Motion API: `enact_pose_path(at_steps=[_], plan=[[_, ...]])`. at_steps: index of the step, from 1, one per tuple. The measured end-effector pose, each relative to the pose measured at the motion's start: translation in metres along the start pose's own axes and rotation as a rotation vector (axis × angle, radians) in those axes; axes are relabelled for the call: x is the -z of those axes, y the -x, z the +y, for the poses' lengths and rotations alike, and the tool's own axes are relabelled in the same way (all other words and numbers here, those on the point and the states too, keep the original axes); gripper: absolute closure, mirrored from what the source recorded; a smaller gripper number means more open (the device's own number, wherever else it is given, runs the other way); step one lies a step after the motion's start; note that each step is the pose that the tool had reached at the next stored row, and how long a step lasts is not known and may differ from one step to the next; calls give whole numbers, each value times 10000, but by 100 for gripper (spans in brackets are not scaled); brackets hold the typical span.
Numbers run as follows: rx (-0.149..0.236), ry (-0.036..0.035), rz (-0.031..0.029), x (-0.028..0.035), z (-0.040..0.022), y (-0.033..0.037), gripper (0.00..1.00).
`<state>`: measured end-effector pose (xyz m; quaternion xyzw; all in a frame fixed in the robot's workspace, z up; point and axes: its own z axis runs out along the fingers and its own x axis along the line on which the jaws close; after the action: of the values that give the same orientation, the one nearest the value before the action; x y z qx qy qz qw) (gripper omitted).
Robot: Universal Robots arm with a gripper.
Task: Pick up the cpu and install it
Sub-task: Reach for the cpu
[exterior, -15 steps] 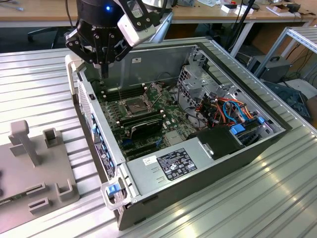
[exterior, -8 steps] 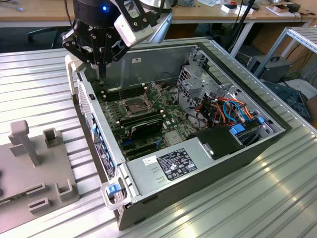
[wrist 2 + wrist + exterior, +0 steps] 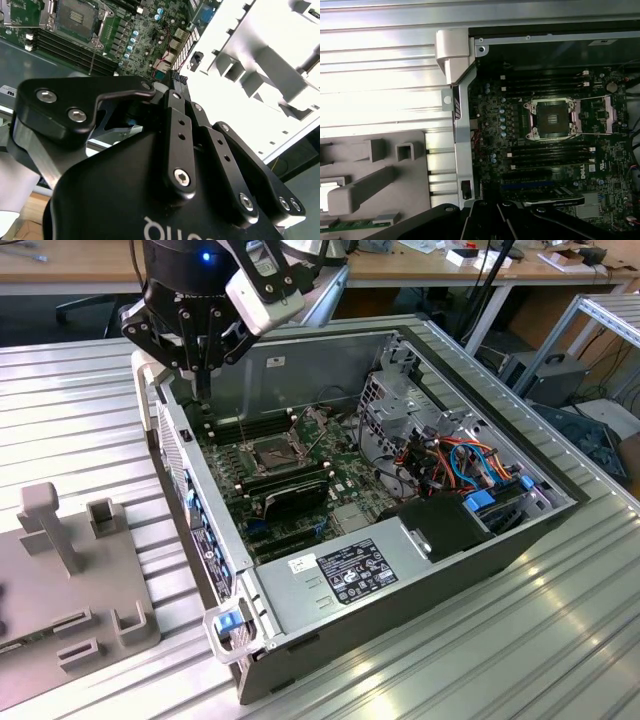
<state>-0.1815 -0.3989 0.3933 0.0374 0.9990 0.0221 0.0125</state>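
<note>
Where the cpu lies I cannot tell. The socket (image 3: pixel 553 118) meant for it looks unfilled, with a dark middle and its metal frame apparently lifted, so I judge the install not yet done. The end effector (image 3: pixel 205 392) hangs over the rear corner of the computer case (image 3: pixel 400 585), above the case wall. It is between the socket and the grey fixture plate (image 3: pixel 70 580), which sits on the ribbed surface (image 3: pixel 80 400) just beside the case. Its fingers look pressed together, with nothing seen between them.

The end effector is standing still. Done well, a free traverse keeps the tips high over the case wall. The chip itself calls for a grip by its edges, held level, and a straight descent with no sliding across the contacts.

Counted: one end effector, one socket, one computer case, one fixture plate, one expansion card (image 3: pixel 555 201), and two banks of memory slots (image 3: pixel 547 82), one on each side of the socket.
</note>
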Motion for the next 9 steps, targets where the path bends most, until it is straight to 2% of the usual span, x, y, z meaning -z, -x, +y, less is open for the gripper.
enact_pose_path(at_steps=[9], plan=[[0,0,0,1,-2,-20,89]])
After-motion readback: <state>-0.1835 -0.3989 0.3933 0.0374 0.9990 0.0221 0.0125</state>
